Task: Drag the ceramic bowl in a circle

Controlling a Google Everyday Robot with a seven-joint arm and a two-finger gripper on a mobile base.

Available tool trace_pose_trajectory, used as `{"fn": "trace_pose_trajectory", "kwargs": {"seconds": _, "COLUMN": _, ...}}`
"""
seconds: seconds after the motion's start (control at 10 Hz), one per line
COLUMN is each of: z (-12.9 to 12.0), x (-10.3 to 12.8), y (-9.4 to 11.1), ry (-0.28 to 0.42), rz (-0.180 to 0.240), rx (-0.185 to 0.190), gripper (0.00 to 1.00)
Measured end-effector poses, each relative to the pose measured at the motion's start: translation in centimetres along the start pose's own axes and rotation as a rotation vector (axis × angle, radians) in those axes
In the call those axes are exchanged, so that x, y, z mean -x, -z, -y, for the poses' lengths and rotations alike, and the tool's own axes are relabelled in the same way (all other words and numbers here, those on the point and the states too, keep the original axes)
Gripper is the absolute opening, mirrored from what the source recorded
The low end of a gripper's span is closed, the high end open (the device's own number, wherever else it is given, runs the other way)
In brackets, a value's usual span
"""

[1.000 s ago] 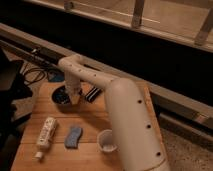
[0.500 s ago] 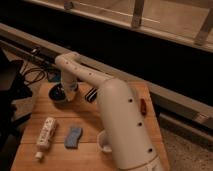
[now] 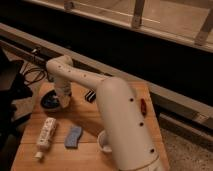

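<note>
The ceramic bowl [image 3: 50, 102] is dark, round and shallow, at the left part of the wooden table [image 3: 85, 120]. My white arm reaches from the lower right across the table, and its wrist comes down over the bowl's right side. My gripper [image 3: 62, 102] is at the bowl's right rim, mostly hidden by the wrist. The small white cup [image 3: 104, 143] sits near the table's front, partly hidden behind my arm.
A white tube [image 3: 45, 136] and a blue sponge [image 3: 73, 136] lie at the front left. A dark striped object [image 3: 90, 96] lies behind my arm and a red object [image 3: 143, 107] to the right. Black cables [image 3: 32, 75] and a dark chair [image 3: 10, 82] are left.
My arm has swung left and the wrist has moved leftward with the bowl, which now lies nearer the table's left edge.
</note>
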Motion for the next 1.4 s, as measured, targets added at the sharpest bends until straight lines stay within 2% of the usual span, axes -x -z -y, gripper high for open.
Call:
{"fn": "trace_pose_trajectory", "kwargs": {"seconds": 0.3, "z": -2.1, "x": -1.5, "y": 0.5, "ry": -0.063, "rz": -0.009, "rx": -0.001, "gripper": 0.0}}
{"fn": "trace_pose_trajectory", "kwargs": {"seconds": 0.6, "z": -4.6, "x": -5.7, "y": 1.7, "ry": -0.167, "rz": -0.017, "rx": -0.005, "gripper": 0.0}}
{"fn": "trace_pose_trajectory", "kwargs": {"seconds": 0.8, "z": -5.0, "x": -7.5, "y": 2.4, "ry": -0.17, "rz": -0.018, "rx": -0.018, "gripper": 0.0}}
{"fn": "trace_pose_trajectory", "kwargs": {"seconds": 1.0, "z": -4.7, "x": -8.3, "y": 2.7, "ry": -0.165, "rz": -0.017, "rx": -0.029, "gripper": 0.0}}
{"fn": "trace_pose_trajectory", "kwargs": {"seconds": 1.4, "z": -0.7, "x": -6.5, "y": 2.5, "ry": -0.128, "rz": -0.002, "rx": -0.054, "gripper": 0.0}}
